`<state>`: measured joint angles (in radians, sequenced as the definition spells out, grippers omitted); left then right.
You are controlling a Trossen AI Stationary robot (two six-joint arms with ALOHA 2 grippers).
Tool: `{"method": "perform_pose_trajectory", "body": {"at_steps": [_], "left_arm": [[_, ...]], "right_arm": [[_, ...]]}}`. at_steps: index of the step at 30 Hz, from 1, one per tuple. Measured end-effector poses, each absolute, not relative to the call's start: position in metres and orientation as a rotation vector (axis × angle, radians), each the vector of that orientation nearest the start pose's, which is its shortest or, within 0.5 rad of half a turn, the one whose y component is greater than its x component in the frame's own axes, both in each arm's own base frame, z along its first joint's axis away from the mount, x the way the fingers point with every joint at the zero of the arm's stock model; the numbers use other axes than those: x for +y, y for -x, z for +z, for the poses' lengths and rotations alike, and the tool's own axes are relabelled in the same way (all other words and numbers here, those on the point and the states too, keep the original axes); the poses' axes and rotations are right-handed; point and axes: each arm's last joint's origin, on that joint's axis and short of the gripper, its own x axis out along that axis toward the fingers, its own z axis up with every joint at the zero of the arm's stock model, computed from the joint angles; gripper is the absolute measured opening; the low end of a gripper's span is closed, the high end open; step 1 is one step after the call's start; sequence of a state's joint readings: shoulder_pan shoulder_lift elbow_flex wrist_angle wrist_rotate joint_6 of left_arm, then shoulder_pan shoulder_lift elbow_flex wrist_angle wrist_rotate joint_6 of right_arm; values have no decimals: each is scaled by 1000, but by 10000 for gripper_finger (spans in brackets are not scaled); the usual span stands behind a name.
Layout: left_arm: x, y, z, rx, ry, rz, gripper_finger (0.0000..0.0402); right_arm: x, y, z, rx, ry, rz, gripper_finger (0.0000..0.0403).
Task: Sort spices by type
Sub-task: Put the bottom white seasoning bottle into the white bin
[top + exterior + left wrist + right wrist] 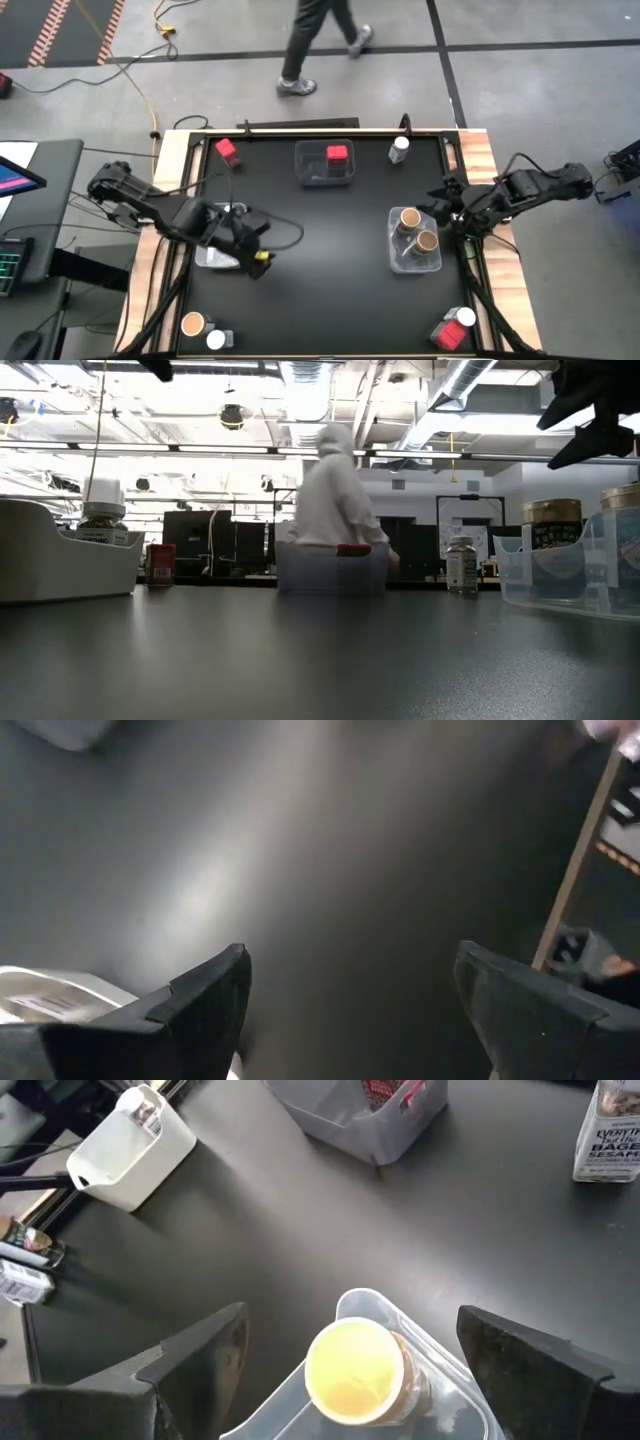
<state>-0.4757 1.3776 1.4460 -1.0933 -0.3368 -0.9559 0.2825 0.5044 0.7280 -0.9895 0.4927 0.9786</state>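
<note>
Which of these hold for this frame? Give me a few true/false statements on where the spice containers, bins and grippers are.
1. The bin on the right holds two tan-lidded jars. True.
2. The bin at the table's far edge holds a white-capped jar. False: it holds a red-topped container.
3. The right gripper is shut on a jar. False: its fingers stand open and empty above the right bin.
4. A red-topped container stands loose on the table near the far left corner. True.
5. The left gripper is open and holds nothing. True.
</note>
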Motion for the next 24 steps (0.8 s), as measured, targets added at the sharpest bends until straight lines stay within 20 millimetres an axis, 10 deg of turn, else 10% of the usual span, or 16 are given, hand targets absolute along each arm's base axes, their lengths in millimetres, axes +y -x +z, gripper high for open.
{"method": "perform_pose_trajectory", "body": {"at_steps": [24], "left_arm": [[-266, -198, 315, 1303, 221, 103, 333]], "right_arm": [[10, -82, 279, 525, -717, -544, 384]]}}
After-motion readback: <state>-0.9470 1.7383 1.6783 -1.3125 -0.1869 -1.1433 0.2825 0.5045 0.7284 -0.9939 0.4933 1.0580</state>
